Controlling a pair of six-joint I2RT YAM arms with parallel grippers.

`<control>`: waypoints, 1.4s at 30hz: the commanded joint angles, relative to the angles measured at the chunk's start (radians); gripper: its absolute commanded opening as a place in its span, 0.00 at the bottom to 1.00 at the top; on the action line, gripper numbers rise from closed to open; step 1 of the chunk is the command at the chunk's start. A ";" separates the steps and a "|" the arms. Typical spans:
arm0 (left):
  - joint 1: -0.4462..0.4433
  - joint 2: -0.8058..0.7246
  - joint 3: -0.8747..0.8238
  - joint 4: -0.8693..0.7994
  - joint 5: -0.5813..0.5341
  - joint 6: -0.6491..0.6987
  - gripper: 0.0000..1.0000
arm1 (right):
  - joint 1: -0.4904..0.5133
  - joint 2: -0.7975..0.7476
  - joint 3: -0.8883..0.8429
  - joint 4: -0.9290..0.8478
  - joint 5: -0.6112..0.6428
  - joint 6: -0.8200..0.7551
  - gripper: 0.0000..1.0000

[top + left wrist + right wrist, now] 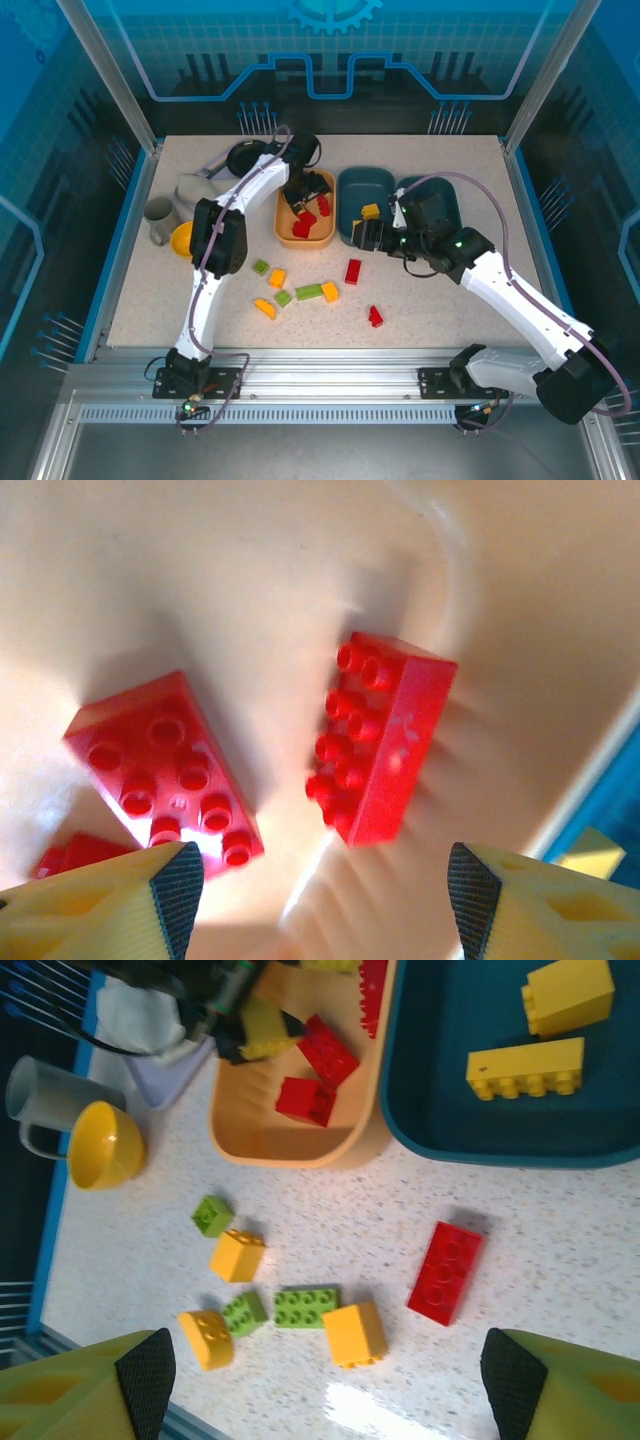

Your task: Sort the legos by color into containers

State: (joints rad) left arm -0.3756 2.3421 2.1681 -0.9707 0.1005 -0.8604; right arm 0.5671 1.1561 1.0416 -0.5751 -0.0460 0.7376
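Studs on two red plastic bricks (165, 770) read clearly in the left wrist view; the top view gives them as red blobs. Both lie in the orange-yellow rounded plastic tray (250, 560), just ahead of the left gripper (325, 890), jaws spread, empty. One brick blurred, a third red piece (70, 858) cut off. Right gripper (330, 1385), also spread and empty, hangs over the dark teal tray beside that one.

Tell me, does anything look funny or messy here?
One red brick in the orange tray lies tipped on its side, studs facing sideways, and looks blurred. No brick I can see sits in a wrong-coloured tray. Several loose bricks wait on the table.
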 commanded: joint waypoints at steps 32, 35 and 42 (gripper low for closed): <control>-0.046 -1.819 -1.285 -0.303 -0.334 -0.224 0.76 | 0.501 0.907 0.741 -0.261 0.197 -0.455 0.80; -0.046 -1.819 -1.254 -0.332 -0.349 -0.207 0.76 | 0.496 1.036 0.893 -0.306 0.202 -0.456 0.81; -0.046 -1.831 -1.238 -0.338 -0.330 -0.191 0.76 | 0.466 1.322 1.255 -0.457 0.242 -0.461 0.81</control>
State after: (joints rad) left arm -0.4183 0.5240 0.8993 -1.2739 -0.2119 -1.0676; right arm 1.0512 2.3981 2.1925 -0.9108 0.1829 0.2935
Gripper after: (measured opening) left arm 0.763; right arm 0.809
